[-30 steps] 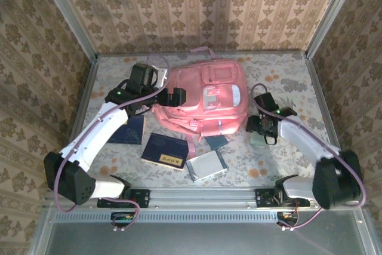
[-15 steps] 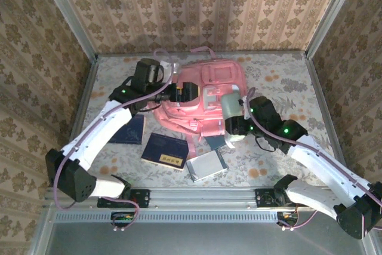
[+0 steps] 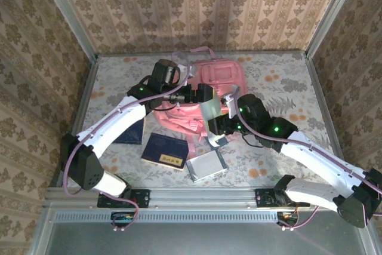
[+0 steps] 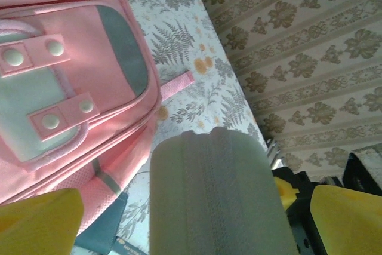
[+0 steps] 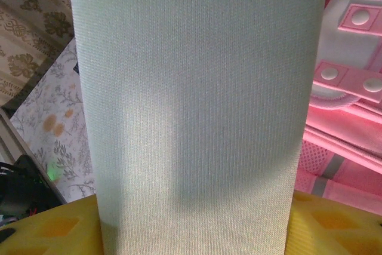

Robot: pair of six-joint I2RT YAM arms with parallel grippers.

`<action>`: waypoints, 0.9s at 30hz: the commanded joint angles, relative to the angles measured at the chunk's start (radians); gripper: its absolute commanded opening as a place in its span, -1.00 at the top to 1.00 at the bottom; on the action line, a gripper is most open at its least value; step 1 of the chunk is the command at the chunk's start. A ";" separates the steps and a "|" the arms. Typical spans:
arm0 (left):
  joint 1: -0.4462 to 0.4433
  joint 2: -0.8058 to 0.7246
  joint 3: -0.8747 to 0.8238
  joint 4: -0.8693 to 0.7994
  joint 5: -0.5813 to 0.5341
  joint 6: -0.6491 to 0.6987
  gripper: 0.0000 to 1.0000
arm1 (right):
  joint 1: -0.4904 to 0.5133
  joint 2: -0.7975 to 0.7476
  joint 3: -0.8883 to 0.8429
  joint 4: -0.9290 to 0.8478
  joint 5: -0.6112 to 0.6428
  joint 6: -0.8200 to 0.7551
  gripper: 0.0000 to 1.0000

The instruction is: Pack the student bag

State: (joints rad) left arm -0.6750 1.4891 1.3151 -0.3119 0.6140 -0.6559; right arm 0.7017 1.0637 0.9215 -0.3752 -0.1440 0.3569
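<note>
the student bag (image 3: pixel 218 76) lies flat at the far middle of the table (image 3: pixel 286 82), its top strap near the back wall. open patterned cloth runs from its right side to the metal frame (image 3: pixel 319 97). books (image 3: pixel 166 150) crowd the near strip. the right gripper (image 3: pixel 221 125) clamps a grey pouch (image 3: pixel 210 111) upright by the bag's near right part. the left gripper (image 3: pixel 206 98) stands wide, its yellow fingers (image 4: pixel 36 216) either side of the pouch, not touching it. both arms hide much of the bag's front, and the pouch's lower end is cut off.
</note>
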 commanded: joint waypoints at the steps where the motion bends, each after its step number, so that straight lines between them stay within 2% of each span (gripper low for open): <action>1: -0.017 0.016 -0.032 0.101 0.062 -0.064 -0.99 | 0.009 0.019 0.032 0.045 -0.022 -0.010 -0.27; 6: -0.041 0.026 -0.059 0.158 0.073 -0.101 -0.83 | 0.011 0.025 0.031 0.048 0.021 -0.001 -0.28; 11: -0.044 0.026 -0.073 0.180 0.076 -0.116 -0.55 | 0.014 0.048 0.049 0.052 0.030 0.005 -0.31; 13: -0.044 0.020 -0.073 0.178 0.071 -0.111 -0.38 | 0.017 0.063 0.061 0.041 0.042 0.003 -0.31; 15: -0.041 0.014 -0.075 0.169 0.061 -0.108 -0.13 | 0.019 0.067 0.062 0.045 0.043 0.005 -0.33; 17: -0.036 0.008 -0.079 0.172 0.061 -0.112 -0.01 | 0.021 0.067 0.062 0.050 0.048 0.006 -0.36; 21: -0.020 -0.006 -0.084 0.172 0.058 -0.117 0.03 | 0.035 0.073 0.080 0.031 0.054 -0.013 -0.65; 24: 0.012 -0.030 -0.105 0.167 0.051 -0.122 0.04 | 0.046 0.074 0.097 0.004 0.064 -0.044 -0.99; 27: 0.069 -0.069 -0.147 0.163 0.056 -0.129 0.04 | 0.047 0.082 0.141 -0.060 0.077 -0.082 -1.00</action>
State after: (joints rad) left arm -0.6559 1.4876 1.2026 -0.1677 0.6468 -0.7681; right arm 0.7429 1.1351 1.0004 -0.3786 -0.1009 0.3260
